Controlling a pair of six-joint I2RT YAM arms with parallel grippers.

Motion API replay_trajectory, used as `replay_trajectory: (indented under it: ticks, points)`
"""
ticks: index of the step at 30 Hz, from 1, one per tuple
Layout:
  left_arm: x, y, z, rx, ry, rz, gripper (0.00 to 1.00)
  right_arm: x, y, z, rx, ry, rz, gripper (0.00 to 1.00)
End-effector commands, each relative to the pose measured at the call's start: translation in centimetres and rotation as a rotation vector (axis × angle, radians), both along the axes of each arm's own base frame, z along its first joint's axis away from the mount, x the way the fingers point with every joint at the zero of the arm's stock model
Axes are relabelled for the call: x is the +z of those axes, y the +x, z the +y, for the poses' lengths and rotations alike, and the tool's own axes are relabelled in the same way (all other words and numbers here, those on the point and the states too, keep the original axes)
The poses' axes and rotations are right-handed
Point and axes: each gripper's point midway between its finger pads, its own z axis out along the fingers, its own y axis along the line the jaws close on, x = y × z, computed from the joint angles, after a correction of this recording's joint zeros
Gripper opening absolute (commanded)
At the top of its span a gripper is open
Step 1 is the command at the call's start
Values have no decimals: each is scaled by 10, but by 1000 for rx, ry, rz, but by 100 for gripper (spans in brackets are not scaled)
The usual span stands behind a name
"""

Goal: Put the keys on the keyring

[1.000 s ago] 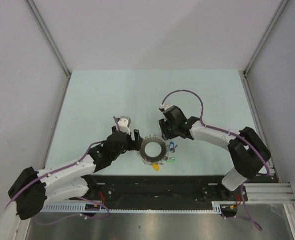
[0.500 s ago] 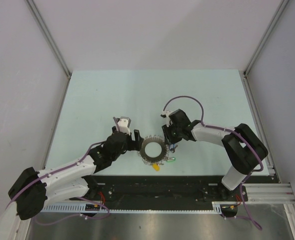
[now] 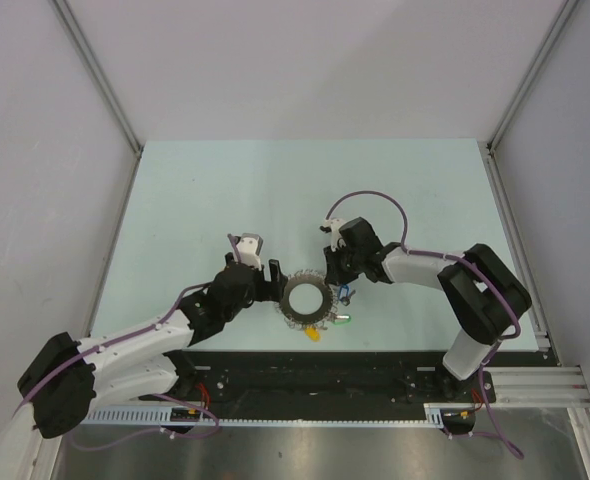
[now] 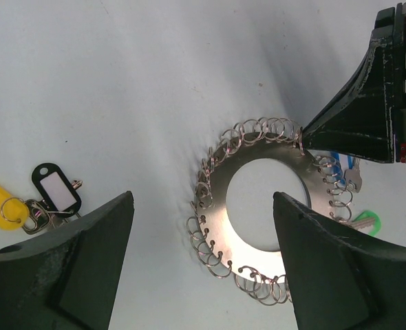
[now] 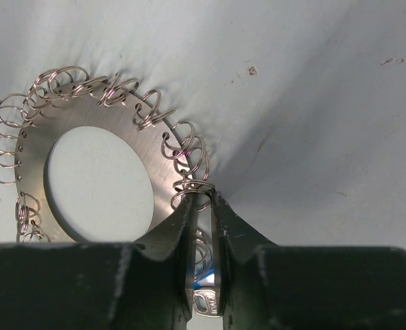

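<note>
Top view: right gripper (image 5: 201, 201) almost closed, pinching keyring (image 4: 217, 199) rim at 2 o'clock, likely steadying it. Left gripper (image 4: 203, 199) wide open, empty, at 10 o'clock, free for pickup. Blue key (image 3: 347, 293) at 3, green key (image 3: 344, 319) at 4, yellow key (image 3: 313, 336) at 6.

I am reaching my left arm (image 3: 140, 345) forward and to the right from its base at the near left; it is lying low and bent sharply at the elbow. My left hand (image 3: 272, 283) is pointing right, and I am holding its two fingers (image 4: 65, 268) wide apart. I am bending my right arm (image 3: 420, 267) sharply at the elbow near the right edge and sending the forearm leftward toward the middle. My right hand (image 3: 327, 277) is pointing down and to the left, facing my left hand with only a small space between them. I am squeezing its fingers (image 5: 168, 240) almost together, leaving just a thin slit between the tips.
</note>
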Motion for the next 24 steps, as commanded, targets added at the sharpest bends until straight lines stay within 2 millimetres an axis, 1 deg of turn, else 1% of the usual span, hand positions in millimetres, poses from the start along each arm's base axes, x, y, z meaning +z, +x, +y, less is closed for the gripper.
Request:
replay_trajectory:
  ticks: [1, 5, 6, 7, 9, 10, 12, 13, 15, 16, 18, 19, 20, 21, 22, 23, 24]
  points:
    - [7, 4, -4, -14, -21, -27, 86, -11, -8, -5, 17, -19, 17, 10]
    - [11, 2, -8, -38, -37, -38, 86, 2, -7, -7, 19, -32, -27, 4]
    - [12, 2, -9, -44, -40, -40, 86, 11, -5, -8, 12, -33, -59, 2]
    - [13, 2, -10, -49, -48, -47, 86, 14, -6, -9, 17, -44, -69, 0]
    - [17, 1, -12, -63, -61, -62, 86, 24, -3, -11, 9, -61, -114, 0]
    - [18, 0, -13, -70, -67, -68, 86, 32, -5, -10, 23, -66, -146, 0]
    - [23, -1, -16, -91, -86, -85, 86, 39, -3, -11, 20, -87, -191, 0]
    - [25, -2, -17, -99, -94, -91, 85, 46, -6, -8, 31, -85, -214, 0]
    - [31, -4, -22, -131, -118, -112, 85, 54, -5, -8, 35, -99, -261, 0]
    - [34, -5, -24, -143, -129, -120, 84, 59, -8, -2, 51, -92, -281, 0]
    - [40, -9, -30, -188, -156, -144, 85, 70, -5, -4, 39, -98, -342, 0]
    - [46, -12, -32, -210, -172, -165, 87, 77, -3, -3, 33, -85, -370, 0]
    - [49, -13, -33, -228, -177, -181, 88, 87, -7, -1, 44, -67, -404, 0]
    - [53, -16, -36, -254, -196, -199, 91, 94, -5, 0, 33, -48, -433, 0]
    - [59, -18, -37, -268, -206, -222, 95, 100, -5, 0, 28, -30, -453, 0]
    - [63, -19, -38, -279, -215, -238, 96, 108, -11, -2, 30, -10, -474, 0]
    - [66, -20, -38, -287, -223, -256, 97, 124, -8, 2, 39, 24, -540, 0]
